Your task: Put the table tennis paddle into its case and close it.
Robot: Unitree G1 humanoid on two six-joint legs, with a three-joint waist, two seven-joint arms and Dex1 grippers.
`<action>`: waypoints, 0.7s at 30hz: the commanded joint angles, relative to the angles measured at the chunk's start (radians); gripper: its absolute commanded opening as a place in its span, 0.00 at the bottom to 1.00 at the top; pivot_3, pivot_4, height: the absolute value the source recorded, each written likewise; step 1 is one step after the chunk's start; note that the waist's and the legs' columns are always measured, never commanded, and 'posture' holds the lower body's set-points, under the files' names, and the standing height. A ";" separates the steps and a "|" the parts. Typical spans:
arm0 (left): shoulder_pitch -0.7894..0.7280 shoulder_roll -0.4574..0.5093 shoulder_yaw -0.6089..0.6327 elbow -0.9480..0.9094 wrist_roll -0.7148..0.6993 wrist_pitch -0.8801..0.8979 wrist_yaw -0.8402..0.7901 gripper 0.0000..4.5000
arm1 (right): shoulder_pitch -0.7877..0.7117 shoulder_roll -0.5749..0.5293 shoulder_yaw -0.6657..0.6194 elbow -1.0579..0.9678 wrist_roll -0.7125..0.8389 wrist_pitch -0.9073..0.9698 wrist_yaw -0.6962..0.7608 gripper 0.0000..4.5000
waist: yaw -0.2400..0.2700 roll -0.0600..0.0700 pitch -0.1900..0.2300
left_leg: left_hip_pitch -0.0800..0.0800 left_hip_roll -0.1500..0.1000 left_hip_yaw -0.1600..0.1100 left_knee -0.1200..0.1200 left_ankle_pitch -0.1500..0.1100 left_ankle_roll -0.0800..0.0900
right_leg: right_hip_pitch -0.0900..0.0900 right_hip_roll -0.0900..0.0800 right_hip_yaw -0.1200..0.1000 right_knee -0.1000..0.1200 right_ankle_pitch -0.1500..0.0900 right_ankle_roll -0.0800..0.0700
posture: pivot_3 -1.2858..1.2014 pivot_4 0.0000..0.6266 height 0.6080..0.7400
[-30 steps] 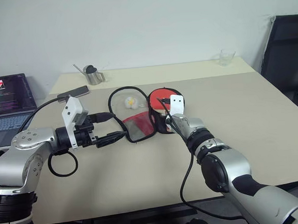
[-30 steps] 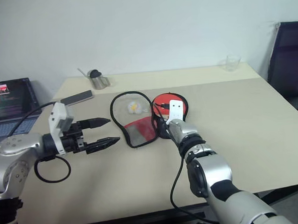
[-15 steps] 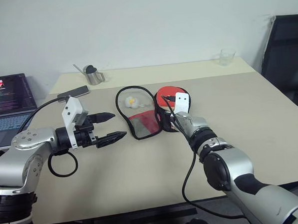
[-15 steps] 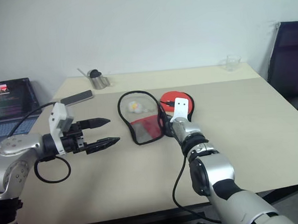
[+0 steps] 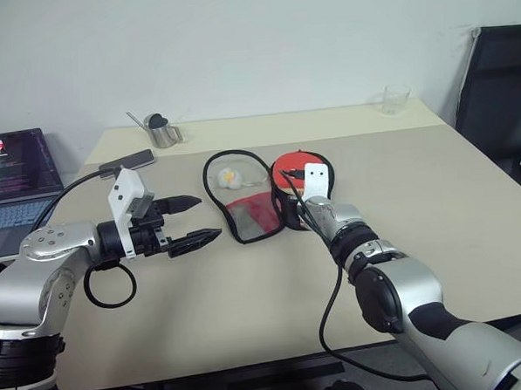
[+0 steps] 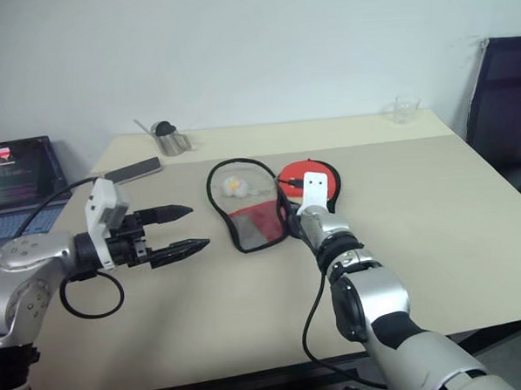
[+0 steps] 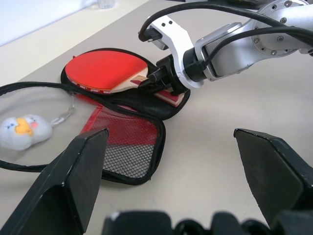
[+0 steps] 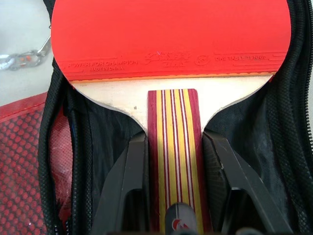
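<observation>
The paddle [image 7: 105, 71] lies in the open case [image 7: 122, 147] on the bench [image 5: 399, 179], its handle clamped in the right fingers [image 8: 134, 191], seemingly not fully seated, while the left fingers [image 5: 193, 237] hang apart; folding the flap and zipping remain.

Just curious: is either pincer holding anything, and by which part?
The right pincer grips the table tennis paddle by its striped wooden handle. The left pincer holds nothing.

You see: table tennis paddle [image 8: 166, 34], red rubber face, pale wood, handle striped maroon and yellow. Case [image 7: 132, 152], black fabric, red mesh panel. Plush charm [image 7: 22, 131], white with yellow. Worktop [image 5: 249, 300], beige.
</observation>
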 commanded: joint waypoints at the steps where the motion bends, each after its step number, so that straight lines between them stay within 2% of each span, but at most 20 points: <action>1: -0.009 0.009 0.023 -0.026 -0.012 -0.012 0.003 1.00 | -0.020 0.005 0.009 -0.017 -0.005 -0.004 0.005 0.24 | 0.000 0.000 0.000 | 0.000 0.000 0.000 0.000 0.000 0.000 | 0.000 0.000 0.000 0.000 0.000 0.000 | 0.52 0.24 1.00; 3: -0.007 0.010 0.025 -0.026 -0.012 -0.012 0.002 1.00 | -0.021 0.006 0.008 -0.018 -0.003 -0.003 0.005 0.40 | 0.000 0.000 0.000 | 0.000 0.000 0.000 0.000 0.000 0.000 | 0.000 0.000 0.000 0.000 0.000 0.000 | 0.52 0.24 1.00; 6: -0.007 0.011 0.025 -0.024 -0.011 -0.013 0.002 1.00 | -0.021 0.005 0.007 -0.018 -0.004 -0.004 0.000 0.59 | 0.000 0.000 0.000 | 0.000 0.000 0.000 0.000 0.000 0.000 | 0.000 0.000 0.000 0.000 0.000 0.000 | 0.52 0.24 1.00; 11: -0.010 0.011 0.021 -0.022 -0.008 -0.013 0.002 1.00 | -0.021 0.003 0.005 -0.022 -0.002 -0.006 0.000 0.96 | 0.000 0.000 0.000 | 0.000 0.000 0.000 0.000 0.000 0.000 | 0.000 0.000 0.000 0.000 0.000 0.000 | 0.52 0.24 1.00; 16: -0.015 0.011 0.018 -0.017 -0.006 -0.013 0.003 1.00 | -0.027 0.004 0.007 -0.066 0.016 0.014 0.071 0.96 | 0.000 0.000 0.000 | 0.000 0.000 0.000 0.000 0.000 0.000 | 0.000 0.000 0.000 0.000 0.000 0.000 | 0.52 0.24 1.00; 21: -0.019 0.010 0.023 -0.002 0.002 -0.016 0.014 1.00 | -0.013 -0.011 0.035 -0.193 0.025 0.092 0.173 0.96 | 0.000 0.000 0.000 | 0.000 0.000 0.000 0.000 0.000 0.000 | 0.000 0.000 0.000 0.000 0.000 0.000 | 0.52 0.24 1.00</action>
